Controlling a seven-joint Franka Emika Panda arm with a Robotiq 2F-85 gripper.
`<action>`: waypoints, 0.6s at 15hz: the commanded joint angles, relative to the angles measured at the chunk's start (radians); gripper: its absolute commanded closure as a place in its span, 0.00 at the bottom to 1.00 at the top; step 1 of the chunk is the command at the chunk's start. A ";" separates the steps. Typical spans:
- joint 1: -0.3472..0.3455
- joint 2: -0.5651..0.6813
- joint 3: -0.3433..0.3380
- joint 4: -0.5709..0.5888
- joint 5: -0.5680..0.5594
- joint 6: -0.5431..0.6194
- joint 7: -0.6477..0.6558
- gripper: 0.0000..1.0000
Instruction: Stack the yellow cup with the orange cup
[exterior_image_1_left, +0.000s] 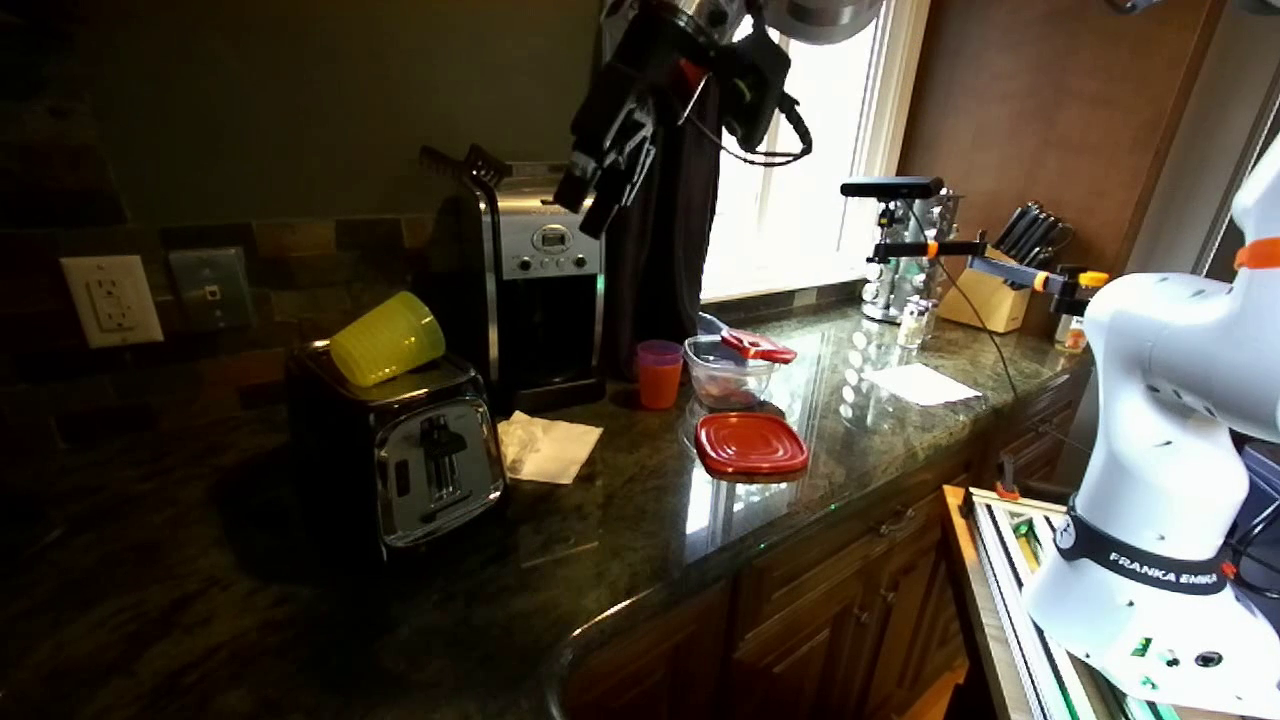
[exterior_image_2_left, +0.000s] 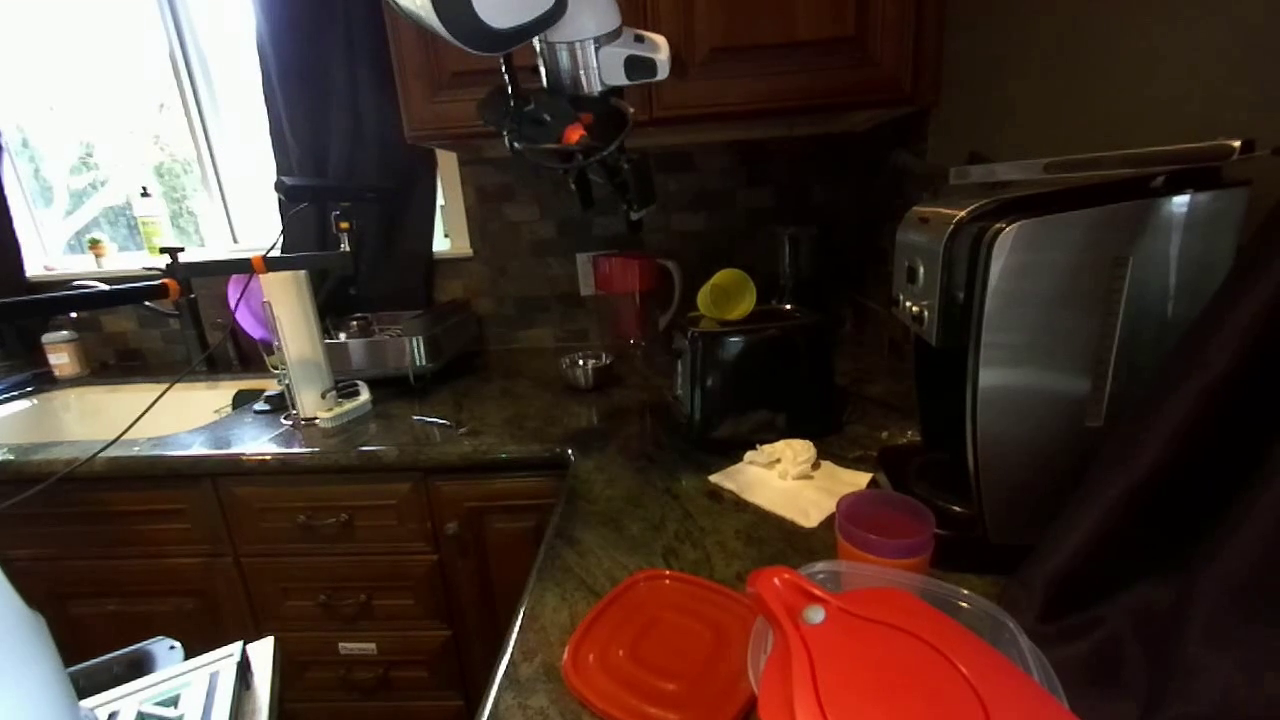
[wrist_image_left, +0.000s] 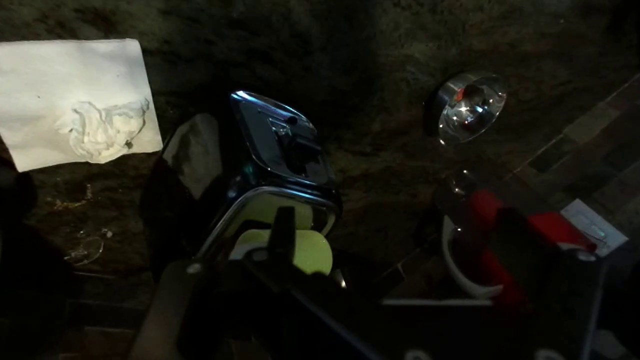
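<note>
The yellow cup (exterior_image_1_left: 388, 340) lies tilted on top of the black and chrome toaster (exterior_image_1_left: 440, 475); it shows there also in an exterior view (exterior_image_2_left: 727, 295). In the wrist view the yellow cup (wrist_image_left: 314, 252) is partly hidden behind a finger. The orange cup (exterior_image_1_left: 659, 388) stands upright on the counter beside the coffee maker, with a purple cup (exterior_image_1_left: 660, 352) nested in it. In an exterior view mainly a lower strip of the orange cup (exterior_image_2_left: 888, 563) shows. My gripper (exterior_image_1_left: 587, 207) is open and empty, high above the counter; its fingers are apart in the wrist view (wrist_image_left: 400, 222).
The coffee maker (exterior_image_1_left: 550, 290) stands between toaster and orange cup. A napkin (exterior_image_1_left: 555, 450) lies in front. A clear container (exterior_image_1_left: 728, 378) and red lid (exterior_image_1_left: 750, 443) are beside the cups. A red pitcher (exterior_image_2_left: 628, 300) and metal bowl (exterior_image_2_left: 587, 370) are near the toaster.
</note>
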 joint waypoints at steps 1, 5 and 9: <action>-0.028 0.011 0.024 0.008 0.007 -0.005 -0.004 0.00; -0.026 -0.008 0.028 0.001 0.006 -0.005 -0.004 0.00; -0.018 0.068 0.040 0.060 0.034 0.033 -0.012 0.00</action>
